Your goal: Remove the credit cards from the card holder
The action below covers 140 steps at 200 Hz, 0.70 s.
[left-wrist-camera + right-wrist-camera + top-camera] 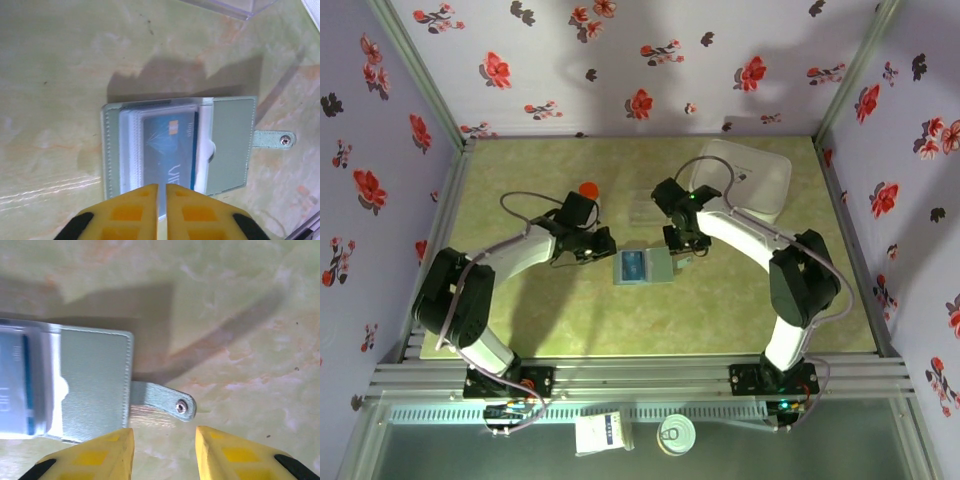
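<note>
At the bottom centre of the left wrist view, the left gripper [162,194] has its jaws almost together at the open card holder's [227,145] near edge, whether nipping the blue credit cards [167,150] I cannot tell, while the right gripper [164,440] waits part-open by the snap tab [170,401], probably to steady it.

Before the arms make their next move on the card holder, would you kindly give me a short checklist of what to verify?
1. card holder lying open and flat: ok.
2. blue card out of the holder: not ok, it sits inside.
3. left end effector gripping the card's near edge: cannot tell; its fingers stand nearly together there.
4. right end effector open and empty: ok, jaws apart beside the snap strap.
</note>
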{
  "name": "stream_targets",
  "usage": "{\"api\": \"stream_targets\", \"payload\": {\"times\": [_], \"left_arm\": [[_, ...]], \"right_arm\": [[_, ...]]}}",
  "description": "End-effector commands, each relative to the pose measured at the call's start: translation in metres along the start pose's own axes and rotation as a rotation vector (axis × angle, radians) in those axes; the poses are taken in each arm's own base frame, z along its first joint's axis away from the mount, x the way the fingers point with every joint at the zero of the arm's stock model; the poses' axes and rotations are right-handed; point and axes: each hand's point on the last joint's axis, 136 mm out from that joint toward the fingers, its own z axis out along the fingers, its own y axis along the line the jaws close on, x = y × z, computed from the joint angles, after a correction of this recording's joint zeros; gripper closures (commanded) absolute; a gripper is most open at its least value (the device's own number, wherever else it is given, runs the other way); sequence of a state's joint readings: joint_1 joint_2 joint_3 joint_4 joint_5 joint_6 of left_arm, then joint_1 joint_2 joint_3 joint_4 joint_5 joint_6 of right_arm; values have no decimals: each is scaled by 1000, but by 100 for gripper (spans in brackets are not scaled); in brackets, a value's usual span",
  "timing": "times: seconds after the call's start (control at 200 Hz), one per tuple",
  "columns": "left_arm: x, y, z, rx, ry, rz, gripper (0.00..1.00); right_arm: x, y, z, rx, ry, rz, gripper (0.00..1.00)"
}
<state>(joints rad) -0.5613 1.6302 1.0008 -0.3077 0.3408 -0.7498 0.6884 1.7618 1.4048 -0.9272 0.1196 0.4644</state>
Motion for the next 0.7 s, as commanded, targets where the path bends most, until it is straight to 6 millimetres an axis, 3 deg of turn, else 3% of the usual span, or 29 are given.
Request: {"api": "stream_targets", "payload": {"times": [0.0, 0.11, 0.305, 0.695], "left_arm": [[5, -4, 13, -16, 42, 15, 83], [9, -3, 24, -30, 68, 17, 77], [13, 0, 36, -59, 95, 19, 77], [32, 30, 50, -164, 146, 32, 81]], "right_arm": [[-2, 22, -13, -105, -12, 47, 62], [-5, 52, -9, -271, -8, 90, 62], [-6, 77, 5, -410, 6, 141, 64], [-1, 95, 37, -548, 68, 220, 66]]}}
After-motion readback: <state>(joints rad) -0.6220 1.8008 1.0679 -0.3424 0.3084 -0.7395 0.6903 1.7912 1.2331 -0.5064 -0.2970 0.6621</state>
